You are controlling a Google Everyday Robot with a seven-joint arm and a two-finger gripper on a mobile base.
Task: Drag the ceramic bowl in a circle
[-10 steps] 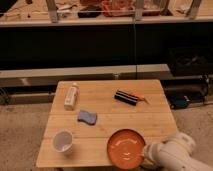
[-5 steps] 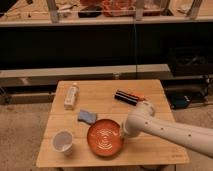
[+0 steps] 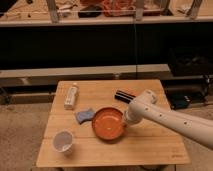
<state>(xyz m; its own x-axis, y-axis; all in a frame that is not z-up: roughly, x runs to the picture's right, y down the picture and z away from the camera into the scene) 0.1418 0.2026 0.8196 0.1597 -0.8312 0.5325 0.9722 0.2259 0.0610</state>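
The ceramic bowl (image 3: 107, 123) is a wide, shallow orange bowl with a darker rim, sitting near the middle of the wooden table (image 3: 150, 145). My white arm reaches in from the lower right. The gripper (image 3: 126, 120) is at the bowl's right rim, at the arm's end, mostly hidden behind the wrist. The bowl lies close to a blue sponge (image 3: 84, 115) on its left, almost touching it.
A small white cup (image 3: 63, 141) stands at the front left. A white bottle (image 3: 71, 96) lies at the back left. A black object with an orange tip (image 3: 125, 95) lies at the back, just behind my arm. A dark shelf unit stands behind the table.
The bowl has moved from the table's front right toward the middle and farther back. My arm has swung with it, reaching farther over the table.
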